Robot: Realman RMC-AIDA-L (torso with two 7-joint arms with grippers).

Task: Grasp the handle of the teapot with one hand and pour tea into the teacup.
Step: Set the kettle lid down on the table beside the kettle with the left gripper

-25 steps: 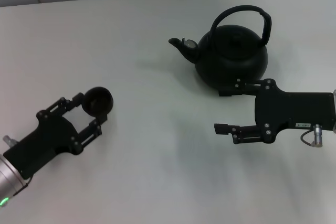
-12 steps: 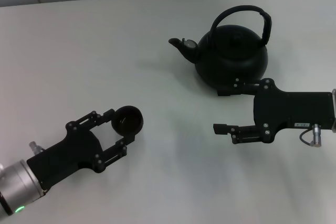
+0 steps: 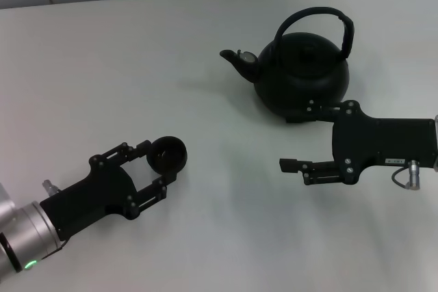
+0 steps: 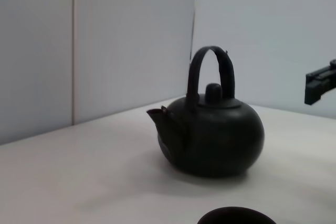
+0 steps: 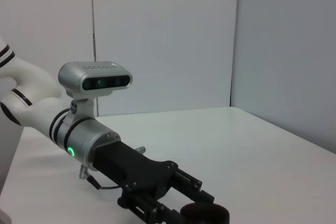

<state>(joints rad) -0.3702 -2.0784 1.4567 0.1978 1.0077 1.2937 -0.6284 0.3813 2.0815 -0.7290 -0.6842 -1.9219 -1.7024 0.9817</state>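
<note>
1. The teapot [image 3: 302,76] stands upright on the white table [image 3: 205,52], far right of centre in the head view, spout pointing toward the robot's left.
2. Its handle [image 3: 321,22] arches over the lid, free of any contact.
3. The right gripper [image 3: 295,143] sits just beside the teapot's near side, fingers spread wide, grasping nothing; one finger hovers well above the table.
4. The left gripper [image 3: 159,167] is low on the left, fingers closed around the teacup [image 3: 168,154].
5. The teacup is well apart from the teapot.
</note>
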